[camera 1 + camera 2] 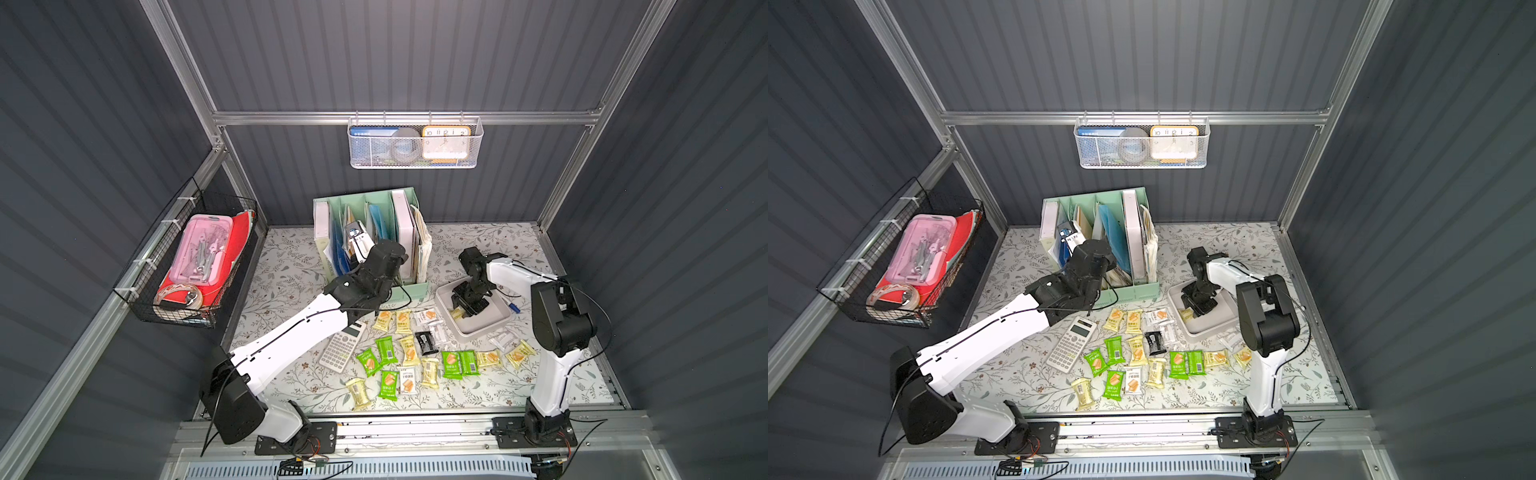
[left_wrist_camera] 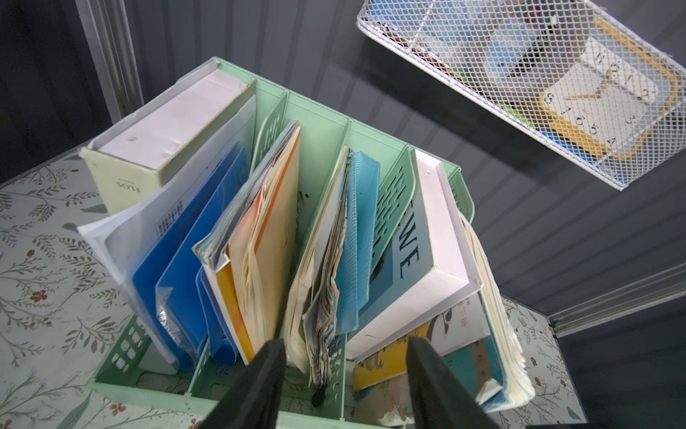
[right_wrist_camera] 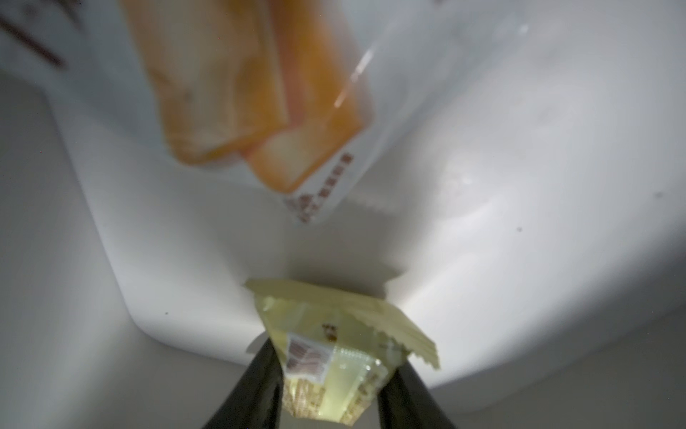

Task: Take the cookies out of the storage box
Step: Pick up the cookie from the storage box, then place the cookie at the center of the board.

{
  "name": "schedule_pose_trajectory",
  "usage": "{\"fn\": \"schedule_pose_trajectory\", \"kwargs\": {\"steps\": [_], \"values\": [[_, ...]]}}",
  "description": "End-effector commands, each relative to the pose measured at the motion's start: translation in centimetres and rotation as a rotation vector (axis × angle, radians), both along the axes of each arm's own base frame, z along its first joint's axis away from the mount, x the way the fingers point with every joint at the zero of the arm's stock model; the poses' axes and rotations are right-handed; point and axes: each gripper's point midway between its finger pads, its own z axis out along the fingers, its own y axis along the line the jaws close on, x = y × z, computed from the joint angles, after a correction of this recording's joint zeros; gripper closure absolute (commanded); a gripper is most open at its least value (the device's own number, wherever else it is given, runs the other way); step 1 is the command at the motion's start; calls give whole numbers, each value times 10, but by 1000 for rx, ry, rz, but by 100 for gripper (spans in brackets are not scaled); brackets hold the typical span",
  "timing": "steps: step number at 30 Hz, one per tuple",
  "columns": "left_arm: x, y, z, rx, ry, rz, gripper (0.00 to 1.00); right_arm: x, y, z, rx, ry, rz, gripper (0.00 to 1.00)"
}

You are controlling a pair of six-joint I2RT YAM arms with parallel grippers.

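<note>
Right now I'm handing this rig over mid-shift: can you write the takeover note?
Left gripper: open, empty, facing the mint green plastic file organiser.
Right gripper: inside the shallow white-grey plastic storage box, shut on a pale yellow wrapped cookie packet.
Done: most cookie packets lie on the floral table cover.
To do: lift this one out; a white wrapped packet with an orange picture is also in the box.

White calculator [image 1: 343, 346] on floral mat [image 1: 286, 266], mint file organiser [image 1: 415, 293] behind, white mesh basket [image 1: 374, 154] on back rail

storage box [image 1: 482, 323] of smooth, slightly glossy plastic; cookies [image 1: 384, 351] shiny, perhaps foil-wrapped.
</note>
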Motion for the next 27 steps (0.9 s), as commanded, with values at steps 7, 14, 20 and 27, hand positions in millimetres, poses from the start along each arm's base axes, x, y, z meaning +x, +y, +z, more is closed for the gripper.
{"fn": "schedule_pose_trajectory", "kwargs": {"steps": [7, 14, 20, 27], "values": [[-18, 26, -12, -55, 61, 89, 45, -19, -17, 43, -64, -70, 107, 60], [-31, 42, -28, -135, 118, 133, 46, -38, -17, 77, -78, -126, 225, 61], [-45, 62, -46, -198, 189, 163, 47, -57, 14, 101, -72, -172, 377, 62], [-75, 89, -59, -264, 231, 213, 48, -78, 85, 116, -36, -228, 575, 62]]}}
